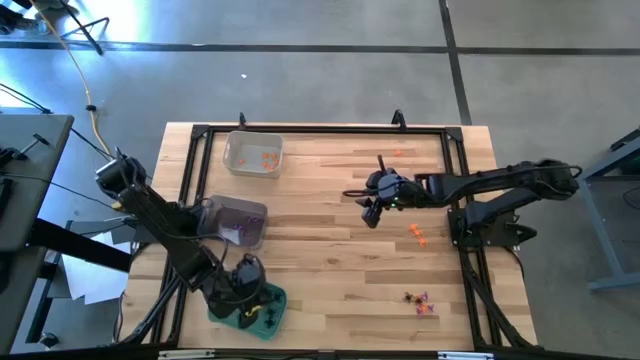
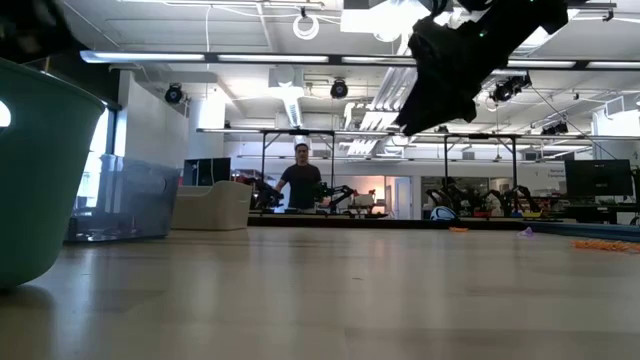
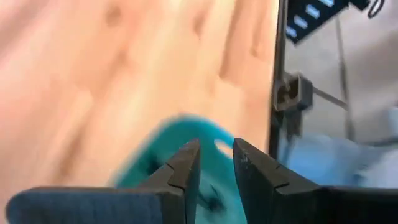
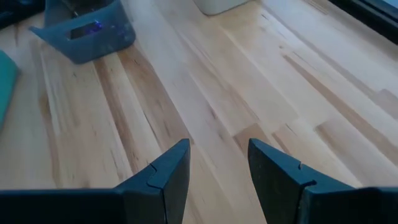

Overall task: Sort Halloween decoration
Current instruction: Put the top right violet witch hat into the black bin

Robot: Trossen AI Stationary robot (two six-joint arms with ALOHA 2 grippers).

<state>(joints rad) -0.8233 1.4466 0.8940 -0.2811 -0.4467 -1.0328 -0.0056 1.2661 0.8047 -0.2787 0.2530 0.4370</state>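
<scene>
Wooden table (image 1: 330,250) carries three trays; the green tray (image 1: 268,310) sits at its front left corner; the left gripper (image 3: 216,163) hangs just above this tray, fingers a little apart, holding nothing; the right gripper (image 4: 217,163) hovers over bare wood far right of the green tray, partly open and empty; small decorations (image 1: 420,302) lie well right of the green tray, more orange ones (image 1: 418,234) near the right gripper.
</scene>
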